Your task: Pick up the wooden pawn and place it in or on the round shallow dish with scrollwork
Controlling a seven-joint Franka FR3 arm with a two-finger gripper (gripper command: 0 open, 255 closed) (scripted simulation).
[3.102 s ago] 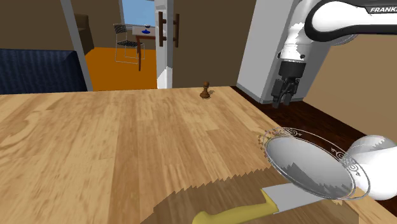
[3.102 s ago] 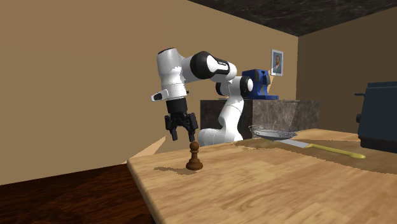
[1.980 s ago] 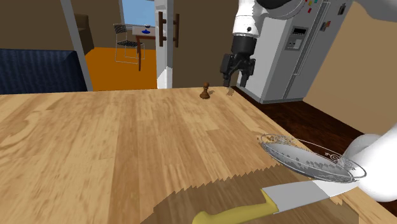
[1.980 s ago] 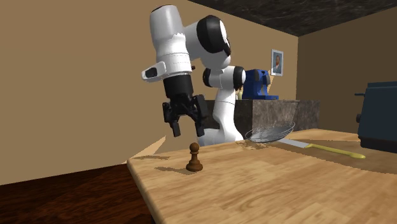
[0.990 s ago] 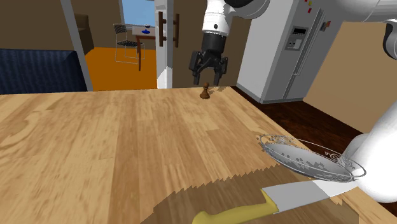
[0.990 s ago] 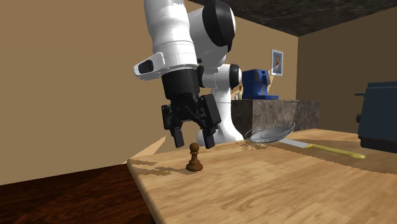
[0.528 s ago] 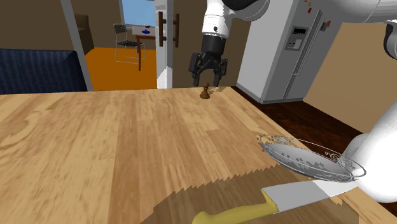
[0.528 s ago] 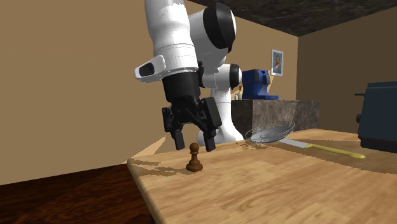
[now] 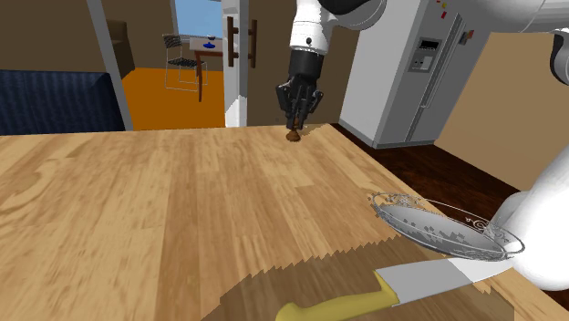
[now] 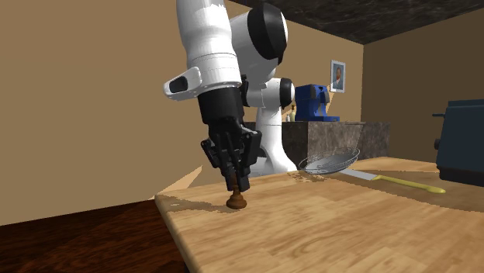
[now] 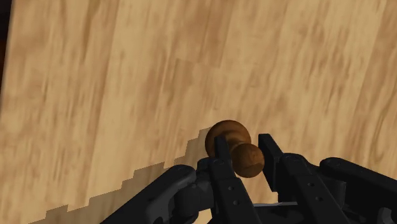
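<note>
A small brown wooden pawn (image 9: 294,137) stands on the wooden table (image 9: 182,210), close to its far edge. My black gripper (image 9: 294,123) points straight down over it, shut on the pawn's upper part. From the second exterior view the gripper (image 10: 236,186) hides the head, and the pawn's base (image 10: 237,202) rests on the tabletop. The wrist view has the pawn (image 11: 245,159) clasped between both fingers (image 11: 221,150). The round shallow dish (image 9: 429,194) with scrollwork on its rim lies tilted near the arm's base, also seen as the dish (image 10: 330,163) behind the gripper.
A yellow-handled knife (image 9: 383,292) lies next to the dish, at the table's near corner. A dark appliance (image 10: 461,143) stands on the table at the second exterior view's right. Beyond the far edge are a grey fridge (image 9: 410,73) and a blue sofa (image 9: 55,100).
The gripper hung open just above the pawn; it has come down and shut on the pawn's head. The pawn and knife have not moved.
</note>
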